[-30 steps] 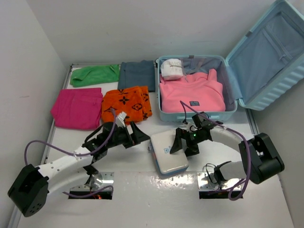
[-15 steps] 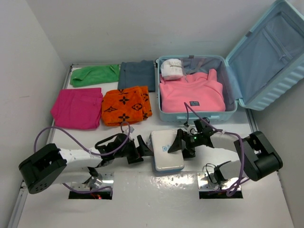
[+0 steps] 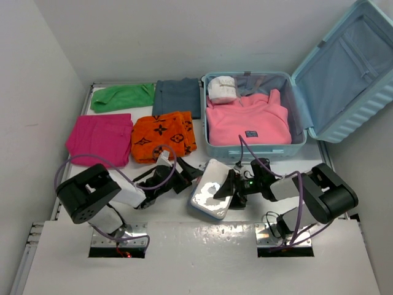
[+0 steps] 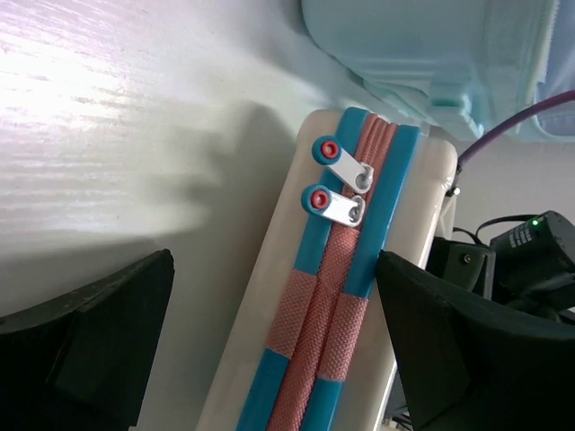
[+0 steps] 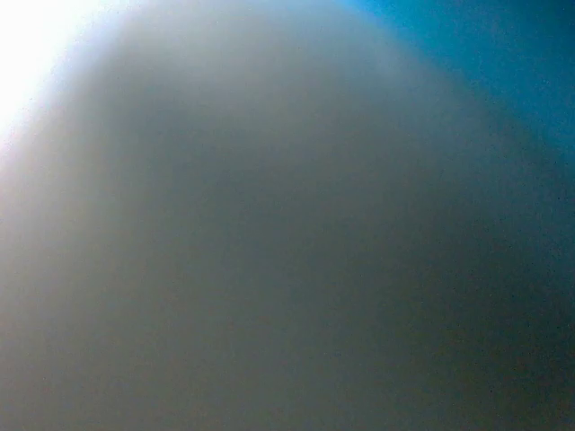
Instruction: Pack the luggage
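Left arm (image 3: 86,193) folded low at near-left, forearm reaching right. Left gripper (image 3: 189,174) held low, jaws wide apart; black fingers (image 4: 99,341) frame both sides of left wrist view. Right arm (image 3: 325,196) folded low, forearm reaching left. Right gripper (image 3: 228,187) faces left gripper, near it; jaws parted, width of gap unreadable, right wrist view all blur.

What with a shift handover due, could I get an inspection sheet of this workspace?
Surface: white table, glossy near edge.
Job's things: luggage open, lid leaning right; pink sweater and white roll inside.
Clutter: white zip pouch tilted between the grippers; green garment, grey garment, magenta garment, orange patterned garment folded left of the luggage.
Grippers: left gripper open, at the pouch's left edge; right gripper at the pouch's other side, jaws parted, how wide unclear.
Cables: purple cables loop along both arms.
Surroundings: white walls.
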Robot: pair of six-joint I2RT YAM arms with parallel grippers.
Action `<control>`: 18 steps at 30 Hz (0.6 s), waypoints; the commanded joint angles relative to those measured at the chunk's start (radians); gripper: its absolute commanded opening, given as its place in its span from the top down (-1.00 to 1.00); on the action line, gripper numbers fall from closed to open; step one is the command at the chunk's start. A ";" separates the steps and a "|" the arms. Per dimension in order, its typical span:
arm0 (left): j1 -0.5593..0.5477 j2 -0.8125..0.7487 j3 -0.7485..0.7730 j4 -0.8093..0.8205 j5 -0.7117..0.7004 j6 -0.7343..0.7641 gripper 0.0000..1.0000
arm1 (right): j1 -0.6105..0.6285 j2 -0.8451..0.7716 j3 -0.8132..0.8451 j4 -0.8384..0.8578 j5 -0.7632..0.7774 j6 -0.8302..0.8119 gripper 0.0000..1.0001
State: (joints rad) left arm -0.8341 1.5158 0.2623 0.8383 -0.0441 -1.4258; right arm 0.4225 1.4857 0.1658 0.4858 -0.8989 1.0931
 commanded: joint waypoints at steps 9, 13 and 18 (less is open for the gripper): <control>-0.102 -0.189 -0.034 -0.097 0.256 0.147 -0.91 | 0.074 -0.016 0.060 0.299 0.143 0.206 -0.37; -0.102 -0.189 -0.024 -0.154 0.271 0.185 -0.64 | 0.078 -0.059 0.153 0.270 0.156 0.209 -0.37; -0.138 -0.149 -0.014 -0.062 0.325 0.160 -0.36 | 0.073 -0.024 0.254 0.261 0.189 0.174 -0.57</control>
State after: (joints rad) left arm -0.8776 1.3430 0.2253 0.6983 0.0059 -1.2491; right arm 0.5060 1.4876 0.2455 0.4622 -0.8021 1.2266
